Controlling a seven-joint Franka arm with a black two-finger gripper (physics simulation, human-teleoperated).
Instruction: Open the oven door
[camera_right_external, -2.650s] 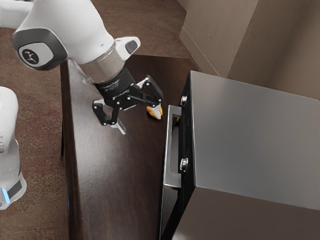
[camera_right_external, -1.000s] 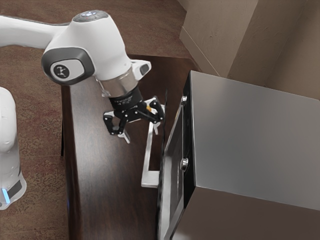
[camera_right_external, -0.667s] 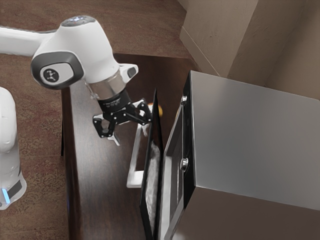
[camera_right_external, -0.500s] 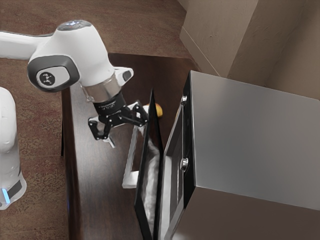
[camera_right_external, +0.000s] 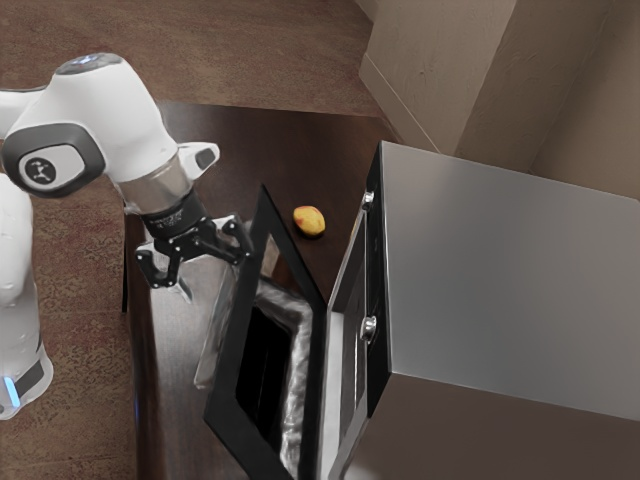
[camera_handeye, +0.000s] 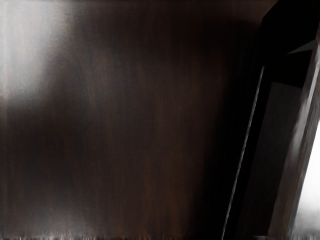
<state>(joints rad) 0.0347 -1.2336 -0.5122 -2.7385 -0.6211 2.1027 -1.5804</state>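
The robot base (camera_right_external: 12, 300) is located at the exterior view's left edge, above a brown patterned carpet (camera_right_external: 85, 420). A blue light strip (camera_right_external: 11, 390) is fitted low on it. The white arm (camera_right_external: 120, 125) enters at the upper left and slopes down toward the exterior view's right.

The dark wooden desk (camera_right_external: 175, 420) extends from beside the base to beneath the oven. Above this surface, the black gripper (camera_right_external: 212, 280) is positioned at the upper part of the oven door. Status of the fingers (camera_right_external: 183, 293): released and spread apart. One finger is visible on the arm's side, clear of the door; the tip of the other is hidden at the door's upper edge. In the wrist view, the desk's dark wood lies under the hand, with a black edge of the door alongside.

A pale handle (camera_right_external: 212, 335) runs along the outer face of the oven door (camera_right_external: 230, 370). The door is partly open: it is tilted outward from the oven front toward the arm, with its black frame and glossy inner face exposed.

A yellow fruit with reddish patches (camera_right_external: 309, 221) rests on the desk, beyond the door's upper corner and near the oven. Next is the black front panel (camera_right_external: 376, 265) with two round metal knobs (camera_right_external: 368, 329). The grey box-shaped oven (camera_right_external: 510, 290) occupies the exterior view's right, before a beige wall (camera_right_external: 430, 65).
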